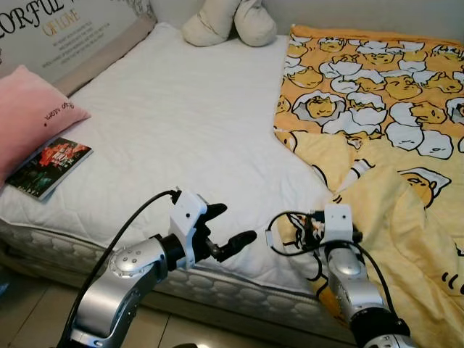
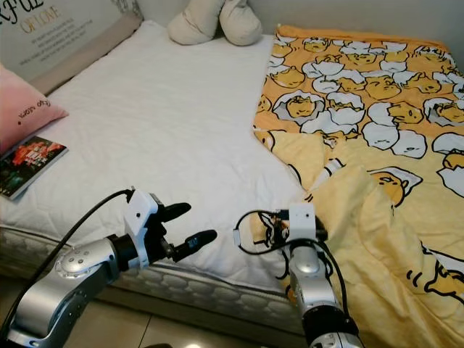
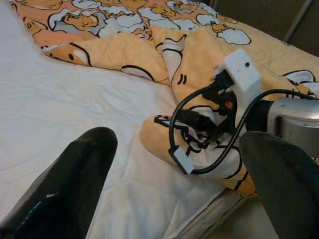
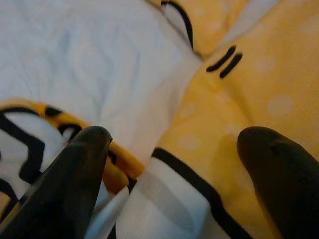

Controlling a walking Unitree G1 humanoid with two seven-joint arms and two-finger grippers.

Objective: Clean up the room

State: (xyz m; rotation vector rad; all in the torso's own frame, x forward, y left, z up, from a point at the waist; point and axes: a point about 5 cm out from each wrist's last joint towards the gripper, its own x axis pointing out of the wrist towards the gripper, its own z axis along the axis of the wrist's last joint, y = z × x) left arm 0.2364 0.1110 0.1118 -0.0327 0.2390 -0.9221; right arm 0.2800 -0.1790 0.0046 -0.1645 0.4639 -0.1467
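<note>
The right hand (image 1: 308, 230) hovers open over the crumpled yellow cartoon-print blanket (image 1: 391, 130), fingers astride a fold. The left hand (image 1: 230, 226) hovers beside it, spread wide over the white quilted mattress (image 1: 181, 123).

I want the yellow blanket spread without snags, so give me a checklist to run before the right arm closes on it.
1. Right tool open over the yellow blanket: ok.
2. Blanket fold between the right fingers: ok, fabric lies in the gap.
3. Left tool open and off the fabric: ok, it hangs over the white sheet.
4. Right wrist cable free of the blanket: cannot tell, the loop hangs close against it.
5. Book and pink pillow out of the way: ok, across the bed.
</note>
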